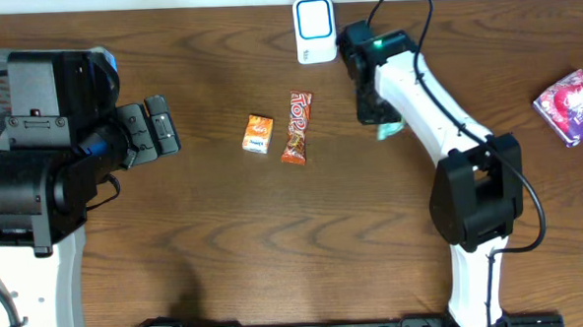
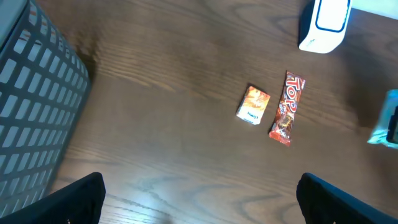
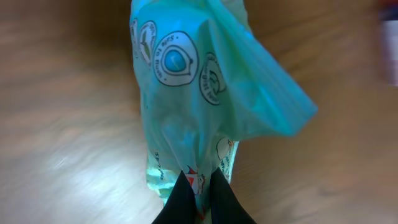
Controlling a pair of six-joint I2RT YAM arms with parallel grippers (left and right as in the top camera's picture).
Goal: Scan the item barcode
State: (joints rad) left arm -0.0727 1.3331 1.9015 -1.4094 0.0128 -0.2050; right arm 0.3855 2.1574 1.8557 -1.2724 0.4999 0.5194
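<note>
A: Right fingers (image 3: 186, 202)?

B: Closed, pinching the bottom edge of the teal pouch (image 3: 199, 93). In the wrist view the pouch fills the middle of the frame, crumpled, with round printed seals on it. The table (image 3: 56, 124) behind it is blurred.

A: Pouch position, overhead?

B: Upper centre, right of the middle, at the tip of the right arm. Only a teal corner shows under the arm. It sits below and right of the scanner (image 1: 313, 29), near it but apart. Cannot tell whether it touches the table.

A: Scanner?

B: White with a blue-edged face, at the top edge of the frame, centre.

A: Left fingers (image 1: 162, 125)?

B: Spread wide, nothing between them. Left of centre, well apart from the pouch.

A: Other items?

B: Orange box (image 1: 258, 133) and red bar (image 1: 296, 128) side by side at mid-table, just apart. Pink packet (image 1: 572, 105) at the far right. Grey crate (image 2: 31, 106) at the left in the left wrist view.
</note>
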